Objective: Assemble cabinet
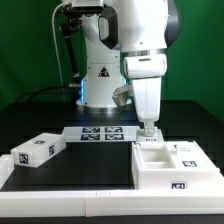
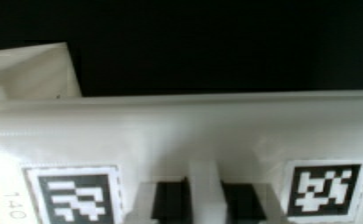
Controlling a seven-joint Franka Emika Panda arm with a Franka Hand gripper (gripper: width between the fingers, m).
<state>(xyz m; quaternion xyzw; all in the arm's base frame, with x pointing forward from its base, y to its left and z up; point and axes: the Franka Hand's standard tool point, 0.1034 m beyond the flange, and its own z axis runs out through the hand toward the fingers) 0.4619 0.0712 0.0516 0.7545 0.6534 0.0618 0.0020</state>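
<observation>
While the Panda arm (image 1: 135, 40) is towering over the back of the black table (image 1: 80, 170), the cabinet (image 1: 165, 172) is sitting on the exterior view's right, close to the table's front edge, showing as an open-topped white plastic box with inner partitions. Behind it and toward the middle, the marker board (image 1: 100, 133) is lying flat. Well apart on the exterior view's left, a smaller white tagged drawer block (image 1: 35, 152) is resting at an angle. The gripper (image 1: 148, 127) is hanging straight down at the cabinet's rear wall near a corner, holding a thin white piece. The wrist view is showing a white wall of the cabinet filling the frame, with two marker tags (image 2: 71, 195) below it, and the fingers are pinching a thin white piece between them. The box is looking stiff, light and smooth, so it is likely going to slide under a push. A thin upright wall, taken across its thickness near a corner, is probably offering the surest hold.
</observation>
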